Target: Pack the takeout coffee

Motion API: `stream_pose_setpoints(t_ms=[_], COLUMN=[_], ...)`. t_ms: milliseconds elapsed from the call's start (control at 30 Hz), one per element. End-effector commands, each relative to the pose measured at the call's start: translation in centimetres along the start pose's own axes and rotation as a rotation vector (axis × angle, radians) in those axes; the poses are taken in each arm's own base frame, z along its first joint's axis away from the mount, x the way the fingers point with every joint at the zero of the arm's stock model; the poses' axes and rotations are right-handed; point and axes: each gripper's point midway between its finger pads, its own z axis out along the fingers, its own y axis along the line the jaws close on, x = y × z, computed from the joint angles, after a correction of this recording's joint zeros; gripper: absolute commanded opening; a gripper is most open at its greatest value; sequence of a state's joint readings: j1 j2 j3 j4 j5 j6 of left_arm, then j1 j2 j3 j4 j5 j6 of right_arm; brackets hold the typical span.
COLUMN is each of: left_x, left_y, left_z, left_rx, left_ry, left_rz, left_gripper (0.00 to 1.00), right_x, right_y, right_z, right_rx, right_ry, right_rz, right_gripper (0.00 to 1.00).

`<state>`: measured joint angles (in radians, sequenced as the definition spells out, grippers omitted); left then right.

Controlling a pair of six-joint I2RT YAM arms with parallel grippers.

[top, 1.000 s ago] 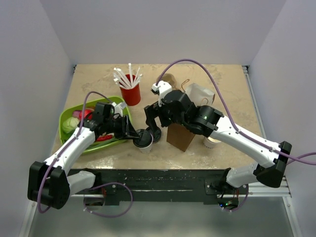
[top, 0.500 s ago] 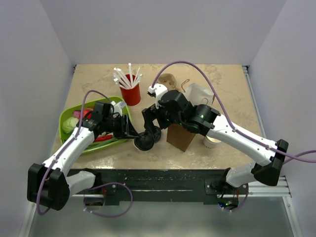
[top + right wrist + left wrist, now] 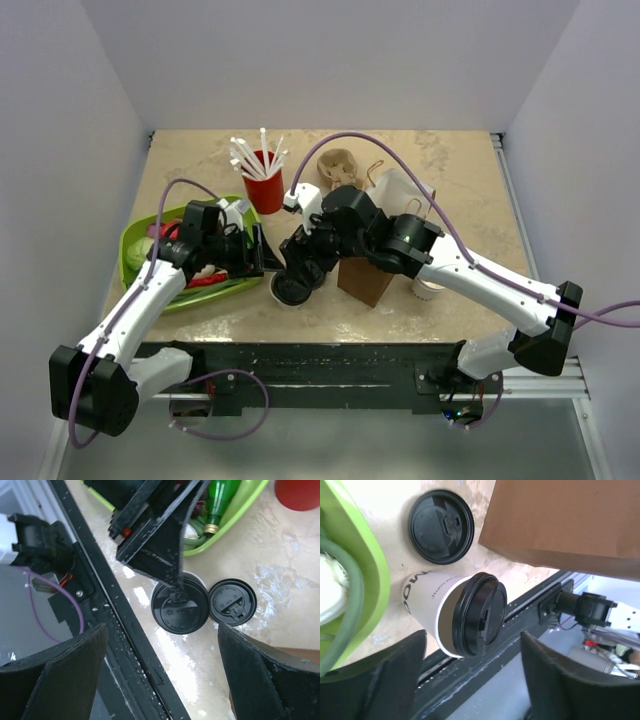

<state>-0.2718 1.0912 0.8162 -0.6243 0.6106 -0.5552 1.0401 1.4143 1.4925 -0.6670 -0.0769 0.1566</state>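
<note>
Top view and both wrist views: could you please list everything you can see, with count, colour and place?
coffee: 1, white cup with black lid, near edge, between tray and brown bag
loose lid: 1, black, on table beside coffee
brown bag: 1, brown, right of coffee
lidless cup: 1, white, right of brown bag
white bag: 1, white, behind brown bag
red cup: 1, red, back, holding white straws
tray: 1, green, left side
bottle: 1, green, in tray
left gripper: 1, black, open, beside coffee
right gripper: 1, black, open, above coffee and loose lid
</note>
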Motion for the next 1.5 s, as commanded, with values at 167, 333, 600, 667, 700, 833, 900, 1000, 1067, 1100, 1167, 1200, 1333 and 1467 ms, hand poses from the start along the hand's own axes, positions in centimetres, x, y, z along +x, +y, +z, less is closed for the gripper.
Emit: stream_pose_setpoints(t_ms=[167, 333, 600, 667, 700, 833, 900, 1000, 1067, 1100, 1167, 1200, 1333, 1467], left_x=[-1.8, -1.2, -0.8, -0.7, -0.6, -0.4, -0.1, -0.1, 0.0, 0.1, 0.2, 0.3, 0.8, 1.1], left_y=[-1.3, -1.6, -1.2, -0.8, -0.7, -0.1, -0.1, 0.1, 0.2, 0.2, 0.2, 0.3, 0.3, -0.2], left_z=[-2.1, -1.5, -0.4, -0.1, 0.1, 0.7, 1.1, 1.4, 1.5, 1.5, 1.6, 1.7, 2.0, 2.2], left_rx=[-0.017, 0.036, 0.061, 0.051, 0.048, 0.043, 0.06, 0.058, 0.053, 0.054, 0.054, 0.051, 0.06, 0.088], left_ry=[-0.11, -0.085, -0.039, -0.035, -0.03, -0.012, 0.007, 0.02, 0.029, 0.035, 0.039, 0.046, 0.075, 0.092], left_rz=[0.087, 0.113, 0.113, 0.111, 0.106, 0.095, 0.092, 0.09, 0.088, 0.093, 0.1, 0.098, 0.097, 0.11], left_gripper=[1.0, 1.0, 1.0, 1.0, 1.0, 0.99, 0.99, 0.97, 0.97, 0.97, 0.96, 0.96, 0.94, 0.93], right_x=[2.4, 7.6, 12.9, 13.9, 13.9, 13.5, 12.7, 12.8, 13.5, 13.8, 14.1, 14.3, 13.8, 14.2], right_y=[2.7, 1.4, -1.7, -2.4, -2.5, -3.1, -2.5, -2.2, -1.7, -1.7, -1.9, -2.0, -1.8, -2.0], right_z=[-0.2, 0.3, 2.5, 3.8, 4.2, 5.5, 6.0, 6.5, 7.0, 7.1, 7.4, 7.4, 7.8, 8.3], right_rx=[-0.131, -0.07, 0.051, 0.073, 0.079, 0.104, 0.074, 0.056, 0.021, 0.015, 0.024, 0.026, 0.021, 0.027], right_ry=[0.044, 0.207, 0.34, 0.338, 0.328, 0.251, 0.18, 0.148, 0.167, 0.173, 0.171, 0.175, 0.151, 0.171], right_rz=[-0.086, -0.102, -0.181, -0.188, -0.189, -0.195, -0.187, -0.178, -0.179, -0.181, -0.179, -0.178, -0.177, -0.178], right_gripper=[0.93, 0.93, 0.89, 0.88, 0.88, 0.87, 0.87, 0.86, 0.85, 0.85, 0.84, 0.83, 0.81, 0.8])
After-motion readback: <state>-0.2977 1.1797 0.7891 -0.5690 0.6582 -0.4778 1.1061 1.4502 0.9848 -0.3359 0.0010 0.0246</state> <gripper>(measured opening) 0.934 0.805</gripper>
